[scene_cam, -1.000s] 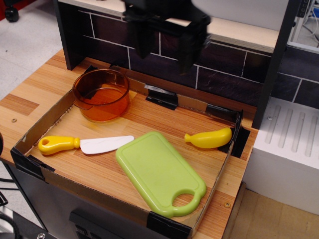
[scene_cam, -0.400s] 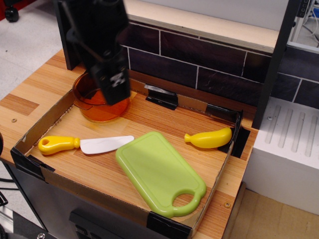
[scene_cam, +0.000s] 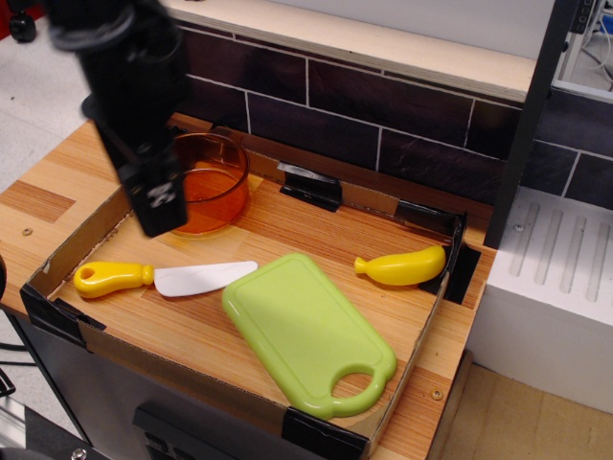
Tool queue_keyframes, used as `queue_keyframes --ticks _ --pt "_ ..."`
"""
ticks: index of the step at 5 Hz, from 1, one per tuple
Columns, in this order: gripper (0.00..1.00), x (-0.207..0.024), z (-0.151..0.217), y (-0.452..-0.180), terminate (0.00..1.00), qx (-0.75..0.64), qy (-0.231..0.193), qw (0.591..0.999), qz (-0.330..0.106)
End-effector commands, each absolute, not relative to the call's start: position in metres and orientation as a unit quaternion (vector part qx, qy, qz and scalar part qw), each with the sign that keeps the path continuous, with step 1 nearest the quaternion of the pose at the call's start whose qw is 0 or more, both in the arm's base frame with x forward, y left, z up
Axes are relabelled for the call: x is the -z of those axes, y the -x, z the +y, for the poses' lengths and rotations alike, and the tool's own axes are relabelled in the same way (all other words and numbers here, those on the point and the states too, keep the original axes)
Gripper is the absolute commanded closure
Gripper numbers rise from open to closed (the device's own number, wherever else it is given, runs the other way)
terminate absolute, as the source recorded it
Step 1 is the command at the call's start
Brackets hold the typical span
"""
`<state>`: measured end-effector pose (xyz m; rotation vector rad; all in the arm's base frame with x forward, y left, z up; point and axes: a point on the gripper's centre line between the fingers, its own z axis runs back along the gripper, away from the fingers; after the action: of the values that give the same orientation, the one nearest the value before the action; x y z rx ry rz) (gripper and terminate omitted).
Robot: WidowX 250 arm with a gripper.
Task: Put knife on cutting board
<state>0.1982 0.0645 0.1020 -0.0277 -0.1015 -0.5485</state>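
The knife [scene_cam: 163, 278] lies flat in the left front of the tray, yellow handle to the left, white blade tip touching or just beside the cutting board's left edge. The cutting board [scene_cam: 305, 329], light green, lies flat at an angle in the tray's front middle, handle hole toward the front right. My gripper [scene_cam: 159, 213] is a black, blurred shape hanging over the tray's left side, above and slightly behind the knife, apart from it. It is seen side-on, so how the jaws stand does not show. It holds nothing I can see.
An orange see-through pot [scene_cam: 209, 182] stands at the back left, partly behind my gripper. A yellow banana-shaped toy [scene_cam: 402, 266] lies at the right. A low cardboard wall [scene_cam: 86, 225] rings the tray on a wooden counter. A dark tiled wall rises behind.
My gripper has swept from the back middle to the left and down, and now hangs over the tray's left side above the knife. Knife, board, pot and banana toy have not moved.
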Motion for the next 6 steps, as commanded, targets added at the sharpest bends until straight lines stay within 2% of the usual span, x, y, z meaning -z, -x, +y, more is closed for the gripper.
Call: queue_keyframes --ticks 1,3,6 --pt "0.00 -0.077 0.103 -0.188 0.00 0.316 -0.042 0.945 -0.076" --pt "0.00 -0.059 0.123 -0.208 0.00 0.305 -0.053 0.949 -0.058" --pt "0.00 -0.029 0.127 -0.215 0.00 0.317 -0.072 0.945 -0.031"
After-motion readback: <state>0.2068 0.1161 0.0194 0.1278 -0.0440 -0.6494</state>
